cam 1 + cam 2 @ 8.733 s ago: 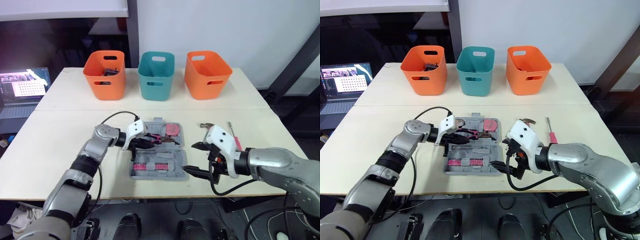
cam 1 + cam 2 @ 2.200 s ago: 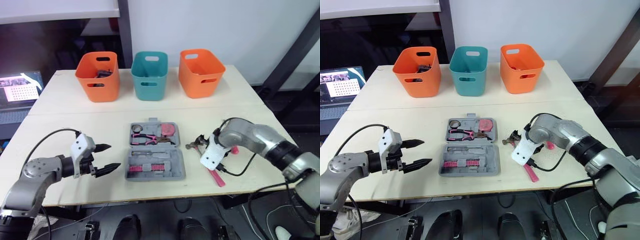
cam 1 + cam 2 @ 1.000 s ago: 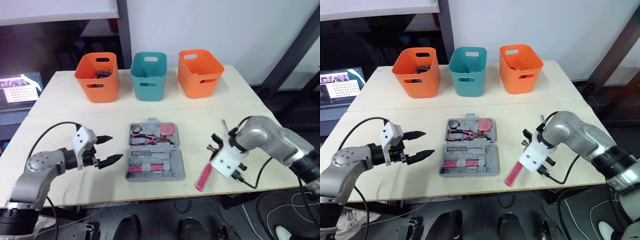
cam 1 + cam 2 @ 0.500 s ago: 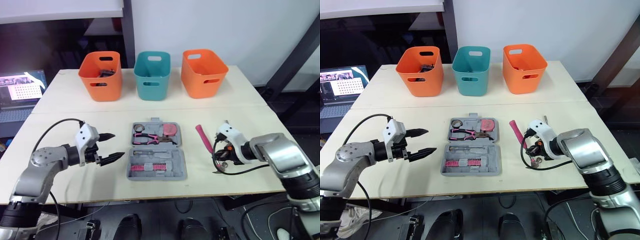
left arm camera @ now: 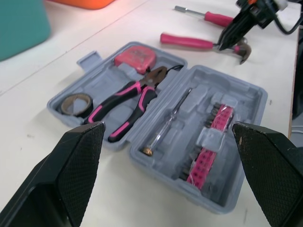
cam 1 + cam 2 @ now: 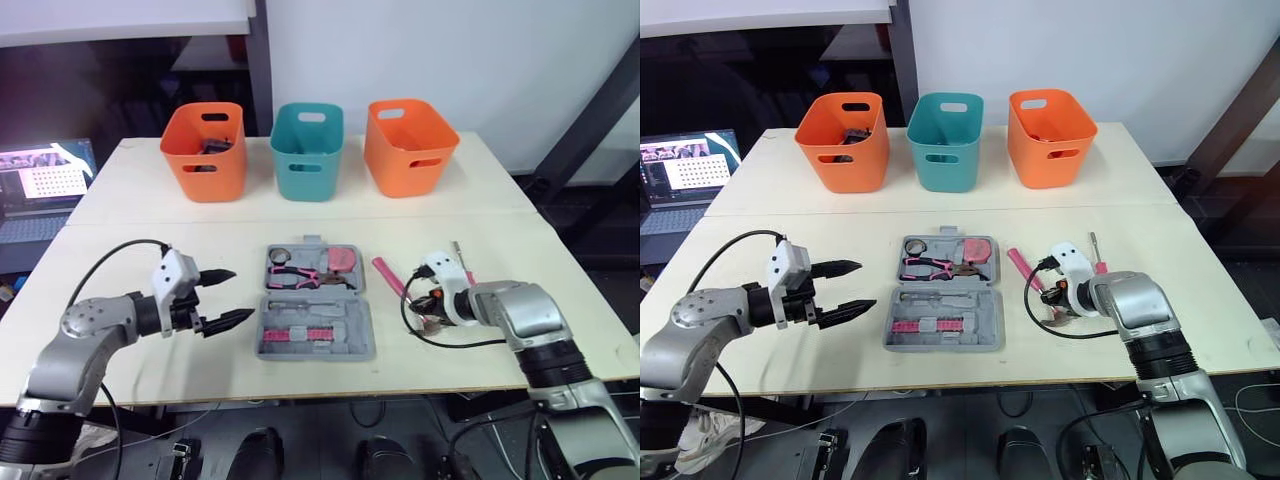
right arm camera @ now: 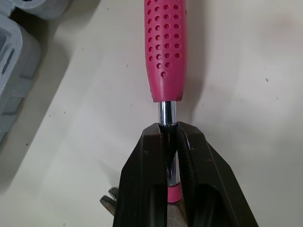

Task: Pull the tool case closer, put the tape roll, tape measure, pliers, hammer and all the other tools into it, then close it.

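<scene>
Tool case: lies open and flat at the centre of the counter, both halves facing up. The rear half holds the tape roll, the pliers and the tape measure. The front half holds a slim driver and a pink bit holder.

Hammer: outside the case, just to its right at counter level, pink handle pointing away toward the rear. Whether it rests fully on the surface cannot be told.

Right end effector: fingers pressed together on the hammer's metal shank, just below the pink grip.

Screwdriver: lies on the counter beyond the right end effector, apart from the case.

Left end effector: fingers spread wide, holding nothing, hovering left of the case and pointing at it.

Rear of counter: three bins in a row, orange, teal, orange.
</scene>
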### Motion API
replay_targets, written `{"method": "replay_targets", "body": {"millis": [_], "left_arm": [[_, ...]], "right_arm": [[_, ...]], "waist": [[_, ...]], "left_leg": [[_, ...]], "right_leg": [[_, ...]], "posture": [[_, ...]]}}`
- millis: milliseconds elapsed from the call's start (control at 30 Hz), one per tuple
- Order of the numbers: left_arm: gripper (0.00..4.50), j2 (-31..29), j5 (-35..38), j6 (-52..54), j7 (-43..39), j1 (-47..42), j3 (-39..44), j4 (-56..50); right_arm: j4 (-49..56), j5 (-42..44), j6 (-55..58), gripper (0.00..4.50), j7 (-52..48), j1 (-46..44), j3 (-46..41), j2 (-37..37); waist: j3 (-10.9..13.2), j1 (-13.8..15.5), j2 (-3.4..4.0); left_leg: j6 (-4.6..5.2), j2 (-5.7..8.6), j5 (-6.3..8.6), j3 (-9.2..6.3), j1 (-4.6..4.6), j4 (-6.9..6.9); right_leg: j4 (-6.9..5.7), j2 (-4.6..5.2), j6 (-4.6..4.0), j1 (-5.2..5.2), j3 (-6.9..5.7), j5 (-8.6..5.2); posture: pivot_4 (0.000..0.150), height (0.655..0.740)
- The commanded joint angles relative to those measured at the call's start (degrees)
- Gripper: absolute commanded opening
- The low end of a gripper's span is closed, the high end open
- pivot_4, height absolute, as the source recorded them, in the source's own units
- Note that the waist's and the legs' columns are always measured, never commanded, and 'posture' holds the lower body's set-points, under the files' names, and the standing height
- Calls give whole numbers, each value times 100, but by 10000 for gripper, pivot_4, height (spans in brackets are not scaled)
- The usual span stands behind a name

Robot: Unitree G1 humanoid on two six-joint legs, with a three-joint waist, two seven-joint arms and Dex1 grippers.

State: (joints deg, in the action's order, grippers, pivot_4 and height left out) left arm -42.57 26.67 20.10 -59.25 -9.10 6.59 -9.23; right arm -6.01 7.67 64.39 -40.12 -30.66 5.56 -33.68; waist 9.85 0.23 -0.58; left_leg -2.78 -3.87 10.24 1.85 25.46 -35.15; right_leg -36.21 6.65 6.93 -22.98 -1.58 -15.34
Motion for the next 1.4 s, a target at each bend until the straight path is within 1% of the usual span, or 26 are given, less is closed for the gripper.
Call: {"method": "replay_targets", "body": {"millis": [33,100,133,333,367,467,600,633,733,900,933,967,1033,1367,1400], "left_arm": [[45000,-100,69,39,-109,-26,13,-229],[45000,-101,95,60,-189,-40,-17,-222],[45000,-95,109,84,-198,-73,-19,-216],[45000,-83,177,232,-343,-284,-70,-143],[45000,-85,172,234,-366,-294,-75,-133],[45000,-94,115,182,-420,-432,-107,18],[45000,-72,116,172,-457,-554,-121,121],[45000,-63,115,168,-466,-569,-129,134],[45000,-42,103,149,-483,-582,-163,141],[45000,-56,78,132,-451,-555,-135,117],[45000,-68,78,136,-441,-536,-117,99],[45000,-83,80,138,-431,-505,-93,73],[45000,-109,81,140,-410,-444,-46,38],[45000,-133,68,126,-294,-382,38,-5],[45000,-137,66,120,-289,-379,38,-4]], "right_arm": [[234,166,-224,90,49,190,-127,65],[361,159,-355,9418,136,336,-126,74],[415,175,-407,12908,190,372,-172,90],[1447,573,-284,43328,369,609,-820,59],[1638,632,-253,44505,393,683,-921,32],[2343,688,-591,44505,428,1131,-1186,-99],[2655,421,-1389,44505,722,1835,-1205,-98],[2618,303,-1562,44505,833,1949,-1133,-104],[2297,416,-1603,44505,708,1995,-972,-91],[1409,287,-1992,44505,710,1735,-648,21],[1245,299,-2001,40584,738,1667,-636,71],[1087,261,-2063,39066,735,1610,-563,86],[846,182,-2196,31100,745,1512,-440,137],[130,139,-2442,31100,887,1305,-399,375],[99,164,-2401,28578,908,1313,-430,405]], "waist": [[0,-2,-1],[-1,-1,-1],[0,0,-1],[0,8,0],[0,15,0],[0,53,0],[-1,48,-3],[-2,45,-3],[-1,15,-3],[-1,-14,-3],[-1,-11,-3],[-1,-7,-3],[-1,-3,-3],[-2,9,-4],[-2,8,-4]], "left_leg": [[0,0,0,0,-1,0],[0,0,0,-1,-4,1],[0,0,0,-2,-4,1],[0,0,0,-2,-2,0],[0,0,0,-2,-3,1],[0,0,0,-5,-2,6],[0,0,0,-7,-3,1],[0,0,0,-7,-3,0],[0,-1,0,-7,-5,0],[1,-2,0,-8,-8,2],[1,-2,0,-8,-8,2],[1,-2,0,-8,-7,2],[1,-2,0,-8,-7,2],[0,-1,0,-8,-8,1],[0,-2,0,-9,-8,1]], "right_leg": [[0,-1,0,1,0,0],[0,-2,1,3,0,0],[0,-3,1,4,-1,0],[0,-3,1,4,0,0],[0,-3,1,4,0,-1],[0,-4,2,2,-1,-1],[5,-4,-11,9,-3,-9],[7,-4,-12,11,-2,-10],[6,-4,-12,10,-2,-10],[3,-7,-12,10,-2,-9],[3,-7,-12,10,-2,-9],[3,-7,-12,10,-2,-9],[3,-7,-11,11,-2,-9],[3,-7,-7,13,-2,-7],[3,-7,-7,14,-2,-7]], "posture": [[1500,7400],[1500,7400],[1500,7400],[1500,7400],[1500,7400],[1500,7400],[1500,7400],[1500,7400],[1500,7400],[1500,7400],[1500,7400],[1500,7400],[1500,7400],[1500,7400],[1500,7400]]}}
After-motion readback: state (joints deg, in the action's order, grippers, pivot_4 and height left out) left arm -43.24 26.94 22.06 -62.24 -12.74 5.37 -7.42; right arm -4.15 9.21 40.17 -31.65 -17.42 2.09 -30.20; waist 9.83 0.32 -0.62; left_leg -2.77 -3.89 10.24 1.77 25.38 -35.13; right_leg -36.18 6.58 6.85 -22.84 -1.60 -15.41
